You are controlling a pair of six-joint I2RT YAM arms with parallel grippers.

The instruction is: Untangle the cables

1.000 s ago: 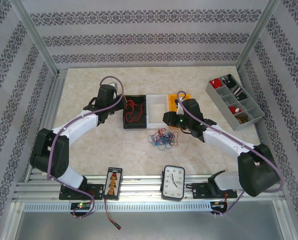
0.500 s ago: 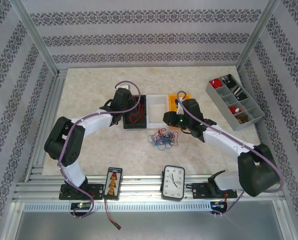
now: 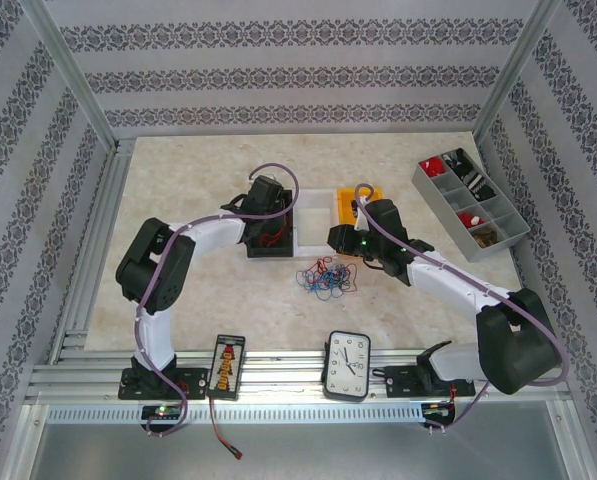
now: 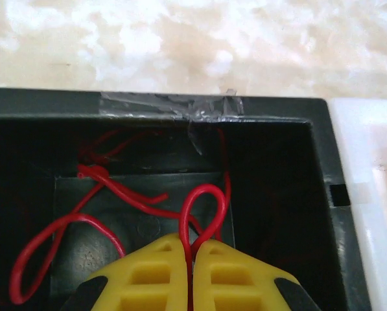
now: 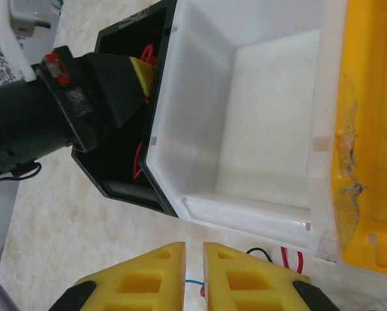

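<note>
Jaws of the left gripper [image 4: 192,262] are seen drawn almost flush, and a loop of red cable [image 4: 206,188] is pinched in the seam between them. Just beyond the fingertips the rest of that strand, or others of the same colour, is spread in loose curves over the floor of the black bin [image 4: 271,107], into which the gripper is lowered. Whether one strand or several lie there cannot be told.

To the gripper's right, the white bin [image 5: 245,149] is set against the black one and nothing is seen in it. Further to the right and nearer the arm bases, the remaining cables [image 3: 325,275], red, blue and black, are heaped in a small bunch on the table [image 3: 208,290], apart from the bins. The right gripper [image 5: 193,272] is held just beside that bunch, its jaws parted by a narrow slit with nothing seen gripped.

Trouble is most likely to be caused by the release. If the jaws are opened too little, or the arm is raised before the loop has dropped free, the thin wire could be carried up on the pads and the neighbouring red curves dragged out over the bin wall. A springy loop could also be flicked across into the white bin. With both wrists so near each other, contact could be made if the right arm is advanced early.
</note>
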